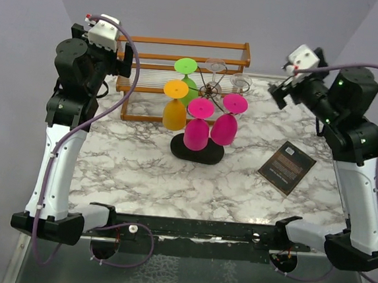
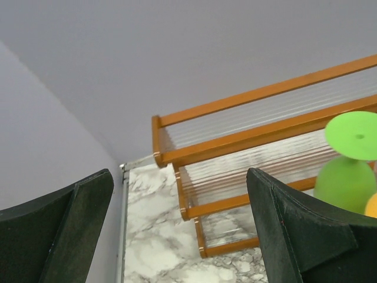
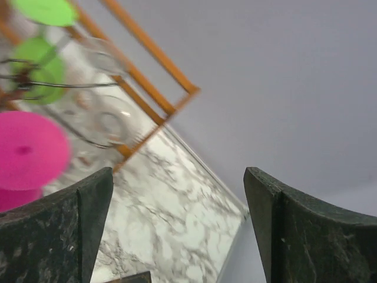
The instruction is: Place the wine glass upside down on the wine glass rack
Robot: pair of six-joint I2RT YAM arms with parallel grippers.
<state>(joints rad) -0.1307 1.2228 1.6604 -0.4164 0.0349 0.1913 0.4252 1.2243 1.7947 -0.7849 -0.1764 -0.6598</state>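
Near rack point(image 1: 211, 89), right end effector point(image 3: 178, 171) agape, empty

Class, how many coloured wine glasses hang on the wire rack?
4: green glass back left, orange glass front left, pink glass front middle, second pink glass right. None seems hidden.

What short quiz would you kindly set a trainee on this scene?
1. True or false: the orange glass hangs upside down on the wine glass rack.
2. What lies on the table nearest the right arm? A) a dark booklet B) a spoon C) a plate
3. Fill in: the right arm's jaws stand ____.
Key: 1 true; 2 A; 3 open.
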